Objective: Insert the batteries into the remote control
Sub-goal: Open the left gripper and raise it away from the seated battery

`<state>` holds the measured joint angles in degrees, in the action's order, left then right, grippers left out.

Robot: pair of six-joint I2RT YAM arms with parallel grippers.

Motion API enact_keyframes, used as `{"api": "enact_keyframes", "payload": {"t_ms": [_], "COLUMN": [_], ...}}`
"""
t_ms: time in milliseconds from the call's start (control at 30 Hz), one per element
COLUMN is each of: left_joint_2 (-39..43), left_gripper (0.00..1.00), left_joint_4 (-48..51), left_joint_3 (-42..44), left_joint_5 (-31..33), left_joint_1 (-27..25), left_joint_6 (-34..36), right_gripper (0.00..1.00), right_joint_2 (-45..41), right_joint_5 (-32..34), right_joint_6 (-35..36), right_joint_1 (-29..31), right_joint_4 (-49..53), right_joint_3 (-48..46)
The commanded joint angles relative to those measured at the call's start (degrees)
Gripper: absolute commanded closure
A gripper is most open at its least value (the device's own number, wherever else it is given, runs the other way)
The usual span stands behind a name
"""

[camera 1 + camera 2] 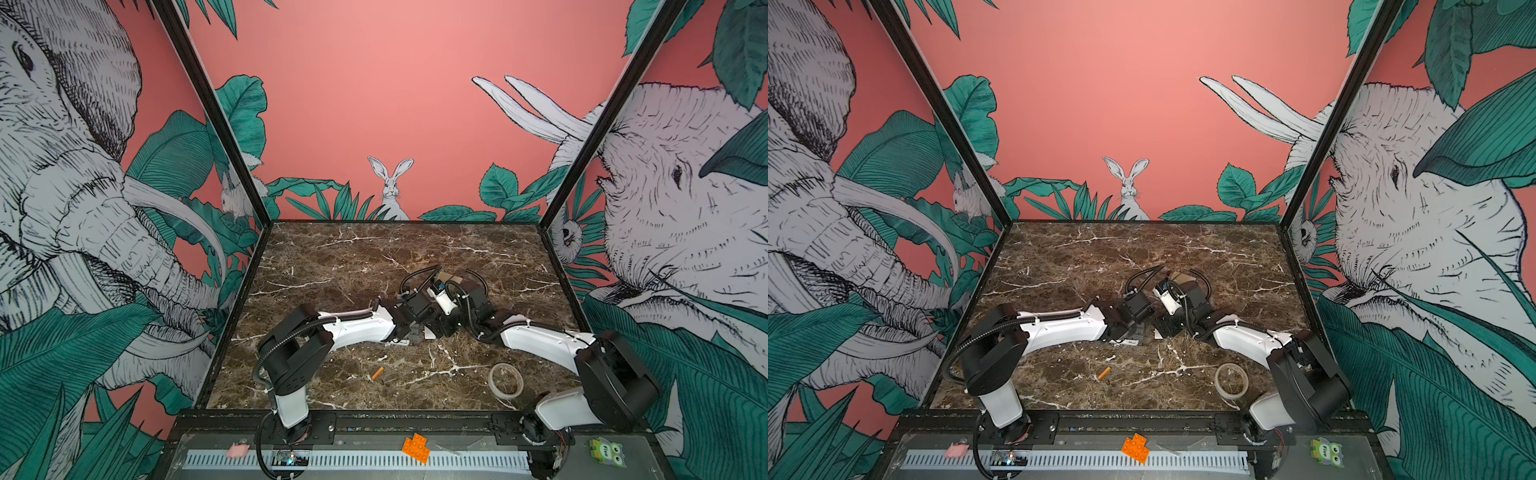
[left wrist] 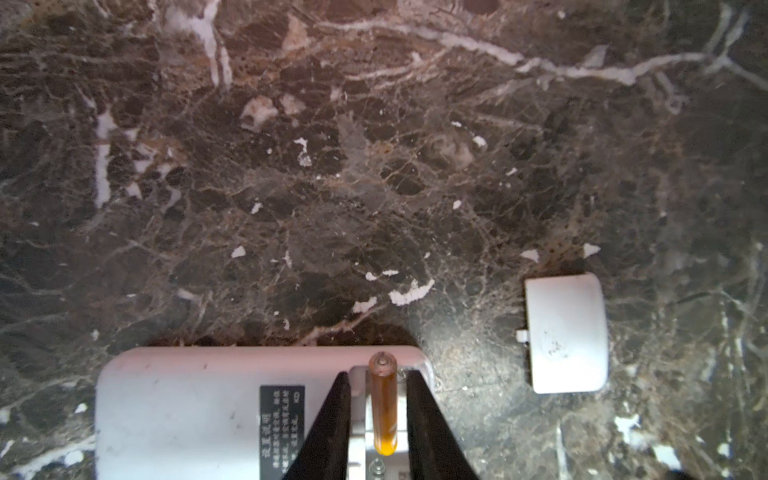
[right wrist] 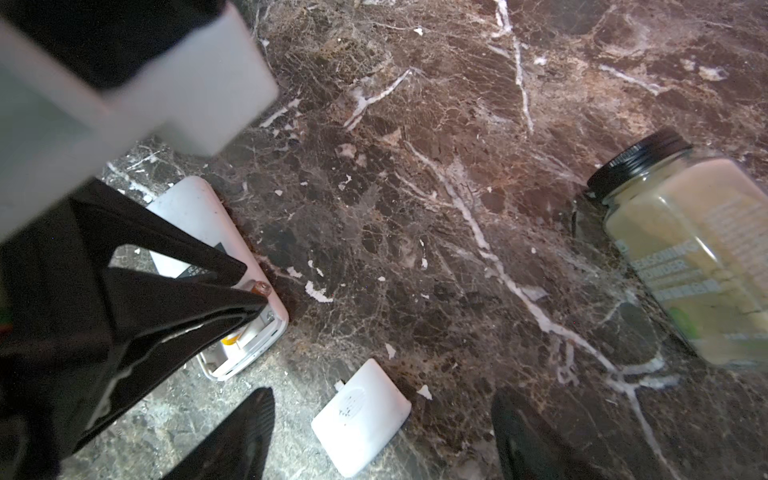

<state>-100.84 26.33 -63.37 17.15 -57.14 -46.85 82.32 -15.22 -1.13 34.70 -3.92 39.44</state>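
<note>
You will find the left gripper [image 2: 377,374] slightly open astride one thin orange cylindrical battery [image 2: 383,409], which lies in the open bay of the white oblong plastic remote control [image 2: 187,407]. The right gripper [image 3: 382,397] hangs wide open and empty over the loose white plastic cover [image 3: 361,415]. The second orange battery [image 1: 377,372] lies well apart on the brown marble tabletop [image 1: 332,257].

1. The remote control [image 2: 187,411] is lying on the table [image 1: 332,257], mid-table.
2. One battery [image 2: 383,409] is sitting in its compartment, between my left gripper's [image 2: 377,374] fingers.
3. The compartment cover [image 2: 565,332] is lying just right of the remote control, below my right gripper [image 3: 382,399].
4. The second battery [image 1: 377,372] is lying nearer the front edge, with the tape roll [image 1: 505,380] lying to its right.
</note>
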Motion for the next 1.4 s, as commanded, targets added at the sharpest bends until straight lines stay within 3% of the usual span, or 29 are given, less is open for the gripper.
{"api": "enact_keyframes", "payload": {"t_ms": [0,233,767,1200,1367], "left_joint_2": [2.95,5.76,22.13,28.49,28.72], "left_gripper": [0.73,0.71,0.59,0.31,0.24], "left_joint_4": [1.7,2.78,6.36,5.14,4.06], "left_joint_3": [0.44,1.2,12.29,18.58,19.77], "left_joint_5": [1.57,1.18,-0.56,-11.14,-16.05], "left_joint_1": [0.28,0.3,1.98,12.22,15.32], "left_joint_6": [-0.07,-0.06,-1.46,8.33,12.09], "right_gripper": [0.19,0.19,0.19,0.16,0.15], "right_joint_2": [0.02,0.17,0.31,1.38,0.98], "right_joint_5": [-0.34,-0.42,-1.36,-6.66,-10.39], "right_joint_6": [-0.37,-0.34,0.3,3.01,7.55], "right_joint_1": [-0.51,-0.5,-0.51,-0.41,0.06], "right_joint_4": [-1.18,-1.17,-1.56,-6.23,-10.06], "right_joint_3": [-0.3,-0.33,-0.42,-1.26,-2.66]}}
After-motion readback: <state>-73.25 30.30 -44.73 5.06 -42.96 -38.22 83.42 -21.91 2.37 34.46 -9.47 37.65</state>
